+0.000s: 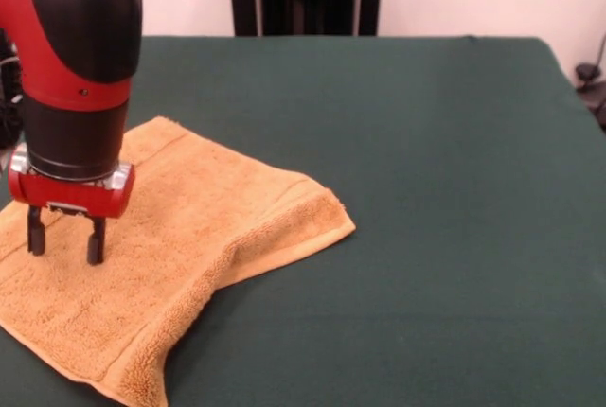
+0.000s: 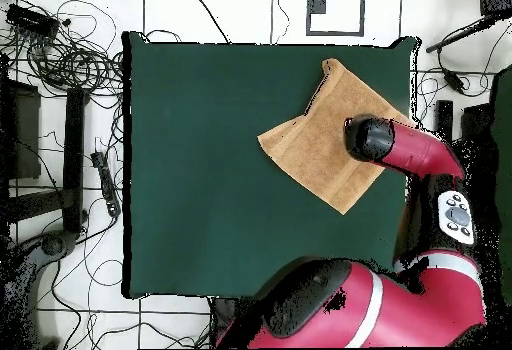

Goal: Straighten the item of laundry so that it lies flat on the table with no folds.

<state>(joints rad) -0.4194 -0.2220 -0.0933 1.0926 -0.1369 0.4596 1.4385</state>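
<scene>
The towel [image 1: 161, 256] lies on the green worktop [image 1: 426, 189], spread across one corner region of it rather than the middle. In the overhead view it sits near two of the worktop's edges. It is not flat: along the side of the towel facing the open worktop, a strip is doubled over, making a thick raised ridge that runs to the pointed corner, and below that corner the cloth kinks inward, so the outline looks notched instead of square. The woven band shows on the towel's far edge and again near its lower edge.

The tool [image 1: 65, 237] hangs at a slight tilt over the towel's inner part, well away from the folded ridge. Its two dark fingers [image 1: 95, 241] stand apart with nothing between them, tips at or just above the pile; contact cannot be judged from either view.

The step in hand looks like choosing a grasp to undo the fold. To do it well, the tool should go to the doubled strip itself, near the pointed corner, and pinch only the upper layer; catching both layers would drag the whole towel without opening it. Once held, the layer should be lifted slightly and drawn outward from the towel's centre, toward the open worktop, keeping low so the rest stays anchored by friction. Pulling toward the worktop's nearby edges risks sliding the cloth off.
</scene>
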